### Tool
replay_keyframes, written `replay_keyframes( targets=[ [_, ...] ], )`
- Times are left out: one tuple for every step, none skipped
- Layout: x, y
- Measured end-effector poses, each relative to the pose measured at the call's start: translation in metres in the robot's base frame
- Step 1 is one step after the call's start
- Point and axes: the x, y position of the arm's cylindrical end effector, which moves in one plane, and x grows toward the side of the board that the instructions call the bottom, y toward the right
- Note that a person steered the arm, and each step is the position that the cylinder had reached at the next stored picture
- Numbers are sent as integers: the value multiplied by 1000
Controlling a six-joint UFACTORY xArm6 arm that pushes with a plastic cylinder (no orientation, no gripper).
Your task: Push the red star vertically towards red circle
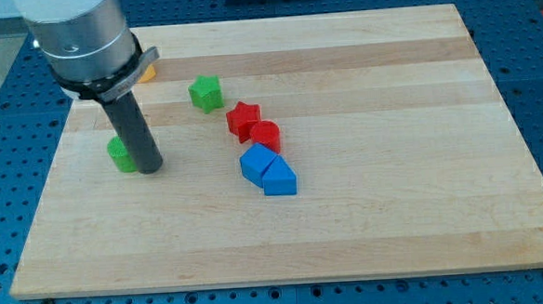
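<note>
The red star (243, 118) lies left of the board's middle. The red circle (266, 135) touches it on its lower right. My tip (149, 168) rests on the board at the view's left, well left of the red star, next to a green round block (119, 155) that the rod partly hides.
A green star (206, 92) lies up-left of the red star. Two blue blocks (256, 164) (279, 179) sit just below the red circle. A yellow-orange block (145, 72) peeks out behind the arm at top left. The wooden board (396, 211) ends near all edges of the view.
</note>
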Motion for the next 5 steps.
replay_keyframes(
  targets=[
    [-6, -16],
    [-6, -31],
    [-6, -41],
    [-4, -29],
    [-4, 54]
  ],
)
